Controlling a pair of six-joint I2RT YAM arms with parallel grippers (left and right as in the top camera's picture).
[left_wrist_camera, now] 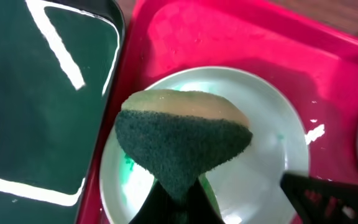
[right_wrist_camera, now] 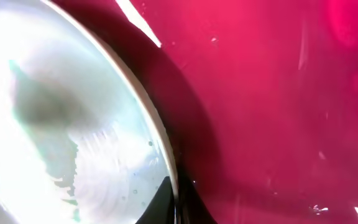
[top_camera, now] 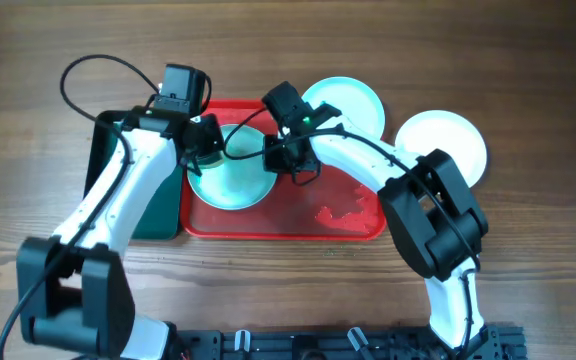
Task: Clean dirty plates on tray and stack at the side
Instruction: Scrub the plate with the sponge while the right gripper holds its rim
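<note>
Red tray (top_camera: 353, 225) sits mid-tabletop (top_camera: 528, 290), long side across. Dark green tray (top_camera: 158, 215) lies just beside it on the left, rims close together.

First aqua plate (top_camera: 230, 185) lies flat inside the red tray, left half, near the wall that faces the dark green tray. Second aqua plate (top_camera: 346, 103) is at the red tray's far right corner and overlaps the rim there. White plate (top_camera: 446, 145) sits alone on the tabletop, right of the red tray and clear of it.

Left claw (top_camera: 206, 150) is directly over the first aqua plate. In the left wrist view, the left claw (left_wrist_camera: 176, 198) is pinching a sponge (left_wrist_camera: 182, 146) by its narrow lower end. The sponge's dark green scouring face is towards the camera, with a pale tan foam layer behind it. The sponge is over the plate's (left_wrist_camera: 260, 124) left part; whether it presses on the surface cannot be told. A green smear (left_wrist_camera: 129, 163) shows on the plate at the sponge's left edge.

Right claw (top_camera: 290, 155) is at the right rim of the same plate. In the right wrist view, the right claw (right_wrist_camera: 176, 208) straddles the rim (right_wrist_camera: 160, 149): dark finger material on the plate side and on the red tray (right_wrist_camera: 278, 112) side, apparently closed on the rim. Faint green flecks (right_wrist_camera: 73, 186) remain on the pale plate surface near that edge.

Both claws work the one plate from opposite sides, left over its left part and right at the rim.
</note>
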